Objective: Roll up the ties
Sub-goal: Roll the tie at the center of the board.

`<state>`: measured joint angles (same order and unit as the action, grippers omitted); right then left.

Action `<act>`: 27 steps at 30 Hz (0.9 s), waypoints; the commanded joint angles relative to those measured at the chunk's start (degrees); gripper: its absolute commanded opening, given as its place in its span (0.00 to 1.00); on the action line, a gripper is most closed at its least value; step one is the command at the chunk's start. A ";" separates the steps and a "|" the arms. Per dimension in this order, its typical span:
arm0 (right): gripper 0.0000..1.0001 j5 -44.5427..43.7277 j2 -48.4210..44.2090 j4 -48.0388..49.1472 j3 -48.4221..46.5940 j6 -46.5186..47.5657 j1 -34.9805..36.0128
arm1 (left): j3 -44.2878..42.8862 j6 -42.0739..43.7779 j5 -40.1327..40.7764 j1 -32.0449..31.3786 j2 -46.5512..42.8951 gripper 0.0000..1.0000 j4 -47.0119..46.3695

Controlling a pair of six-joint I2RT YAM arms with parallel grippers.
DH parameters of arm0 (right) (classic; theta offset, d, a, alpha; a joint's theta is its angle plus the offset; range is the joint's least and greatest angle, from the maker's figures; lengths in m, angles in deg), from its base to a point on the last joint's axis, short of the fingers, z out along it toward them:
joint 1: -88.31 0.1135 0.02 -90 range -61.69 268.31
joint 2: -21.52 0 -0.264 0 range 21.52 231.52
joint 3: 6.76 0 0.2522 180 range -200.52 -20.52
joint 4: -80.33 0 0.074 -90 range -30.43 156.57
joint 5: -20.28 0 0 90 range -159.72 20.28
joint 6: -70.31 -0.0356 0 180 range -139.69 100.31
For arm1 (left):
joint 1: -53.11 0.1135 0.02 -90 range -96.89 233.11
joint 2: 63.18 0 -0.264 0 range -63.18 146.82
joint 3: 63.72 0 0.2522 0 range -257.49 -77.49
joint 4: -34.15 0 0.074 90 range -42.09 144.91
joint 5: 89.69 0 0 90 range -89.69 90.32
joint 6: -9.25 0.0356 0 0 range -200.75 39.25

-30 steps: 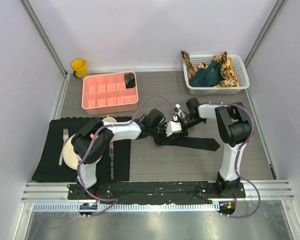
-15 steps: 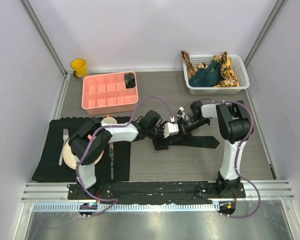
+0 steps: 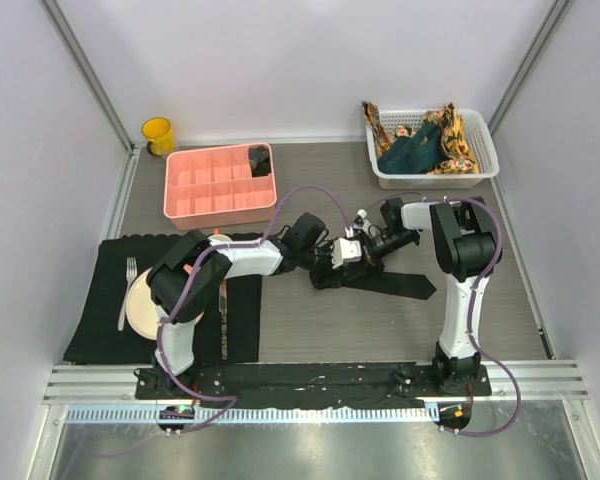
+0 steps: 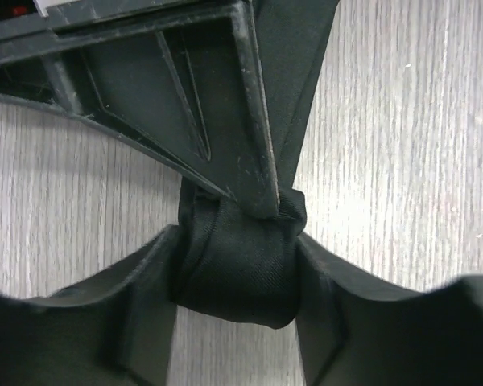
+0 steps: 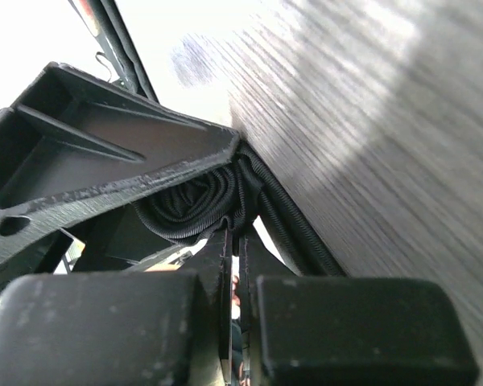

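Plain pale walls close in three sides, with metal posts in the corners. The grey wood-grain worktop is evenly lit, with metal rails along its near edge.

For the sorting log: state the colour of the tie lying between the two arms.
Plain black. The tie shows best in the left wrist view.

The black tie, one end rolled tight, trails flat on the table; other ties heaped apart.
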<state>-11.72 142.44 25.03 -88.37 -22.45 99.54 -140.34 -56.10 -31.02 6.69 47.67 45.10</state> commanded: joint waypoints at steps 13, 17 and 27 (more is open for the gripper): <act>0.41 -5.53 -9.30 -0.65 -0.79 0.84 -1.29 | -0.78 -8.12 5.84 -1.58 -0.55 0.23 14.32; 0.45 -4.47 -9.39 -0.03 -0.70 -0.22 0.63 | -1.49 -9.52 7.16 -1.75 0.42 0.27 14.41; 0.48 -6.40 -7.72 -1.09 0.97 1.54 2.75 | -2.10 -11.90 8.13 -1.93 1.13 0.30 13.62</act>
<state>-16.18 134.83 24.27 -88.42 -21.84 101.59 -143.22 -65.85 -25.14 5.16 47.23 52.51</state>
